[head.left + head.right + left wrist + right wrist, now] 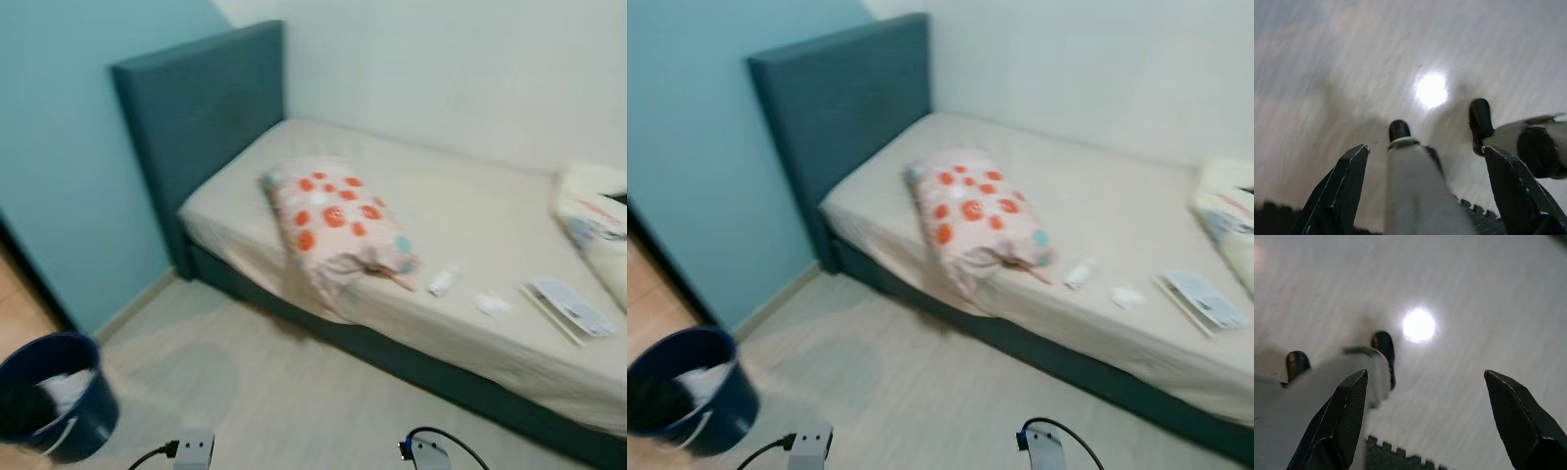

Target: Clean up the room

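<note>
A beige bed (460, 211) with a dark blue-green headboard (201, 108) stands against the wall. On it lie a pillow with orange dots (338, 230), a small white bottle (444, 282), a crumpled white tissue (493, 305) and a booklet (571, 306). A dark blue bucket (54, 397) with white waste inside stands on the floor at the near left. Both arms hang low. My left gripper (1426, 148) is open above the floor, and so is my right gripper (1426, 374); nothing is between the fingers of either.
A folded pale blanket or second pillow (598, 220) lies at the bed's right end. A turquoise wall (59, 147) is on the left, with pale wood floor (265, 392) between bucket and bed. My own legs and black feet (1399, 131) show below the grippers.
</note>
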{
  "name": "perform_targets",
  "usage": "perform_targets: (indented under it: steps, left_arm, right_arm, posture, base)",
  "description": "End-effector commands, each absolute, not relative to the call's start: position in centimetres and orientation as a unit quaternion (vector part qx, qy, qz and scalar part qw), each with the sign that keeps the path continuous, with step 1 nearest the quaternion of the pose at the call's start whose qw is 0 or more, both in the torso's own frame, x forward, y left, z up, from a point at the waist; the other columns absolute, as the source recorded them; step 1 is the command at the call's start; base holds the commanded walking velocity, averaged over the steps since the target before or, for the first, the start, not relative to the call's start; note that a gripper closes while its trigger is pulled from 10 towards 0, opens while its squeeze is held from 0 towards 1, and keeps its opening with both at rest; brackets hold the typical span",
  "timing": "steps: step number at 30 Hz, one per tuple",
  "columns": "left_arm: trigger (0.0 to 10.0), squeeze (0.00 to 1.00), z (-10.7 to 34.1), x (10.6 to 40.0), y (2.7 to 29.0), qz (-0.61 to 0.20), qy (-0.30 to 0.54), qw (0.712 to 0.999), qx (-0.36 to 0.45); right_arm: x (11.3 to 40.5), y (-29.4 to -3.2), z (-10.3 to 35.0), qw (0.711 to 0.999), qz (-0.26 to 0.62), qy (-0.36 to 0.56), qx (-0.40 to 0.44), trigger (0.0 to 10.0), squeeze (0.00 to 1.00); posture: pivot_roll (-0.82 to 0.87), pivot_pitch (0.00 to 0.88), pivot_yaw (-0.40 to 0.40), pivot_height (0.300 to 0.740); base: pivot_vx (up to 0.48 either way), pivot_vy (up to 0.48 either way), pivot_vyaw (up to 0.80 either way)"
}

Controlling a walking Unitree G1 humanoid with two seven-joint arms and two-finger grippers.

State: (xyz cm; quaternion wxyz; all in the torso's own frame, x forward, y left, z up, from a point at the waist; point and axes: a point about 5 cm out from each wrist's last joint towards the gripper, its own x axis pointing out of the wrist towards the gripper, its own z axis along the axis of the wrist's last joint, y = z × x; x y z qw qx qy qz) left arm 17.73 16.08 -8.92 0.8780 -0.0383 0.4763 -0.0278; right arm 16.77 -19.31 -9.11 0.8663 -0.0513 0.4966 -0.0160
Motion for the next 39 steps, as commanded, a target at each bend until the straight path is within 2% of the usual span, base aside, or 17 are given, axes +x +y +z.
perform_targets:
  steps: [1, 25, 30, 39]
  left_arm:
    - [10.0, 0.0, -8.9, 17.8, 15.7, -0.032, 0.473, 0.879, -0.041]
    - [10.0, 0.0, -8.3, 18.9, 15.5, -0.045, 0.447, 0.894, -0.007]
    - [10.0, 0.0, -8.2, 19.1, 15.5, -0.047, 0.444, 0.895, -0.006]
    - [10.0, 0.0, -7.9, 19.6, 15.7, -0.047, 0.436, 0.898, -0.012]
  right_arm:
    - [16.4, -19.1, -9.3, 0.862, -0.011, 0.504, -0.054, 10.0, 0.0]
    - [15.7, -19.6, -9.5, 0.857, -0.003, 0.51, -0.073, 10.0, 0.0]
    - [15.6, -19.4, -9.6, 0.858, 0.009, 0.507, -0.085, 10.0, 0.0]
    - [15.1, -18.3, -9.8, 0.855, 0.064, 0.503, -0.107, 10.0, 0.0]
  posture:
    - [-0.03, 0.052, -0.032, 0.74]
    - [-0.05, 0.047, -0.021, 0.74]
    - [-0.06, 0.046, -0.014, 0.74]
    - [-0.05, 0.035, -0.01, 0.74]
  base:
    - [0.0, 0.0, -0.8]
    - [0.0, 0.0, -0.8]
    - [0.0, 0.0, 0.0]
    - [0.357, 0.0, 0.0]
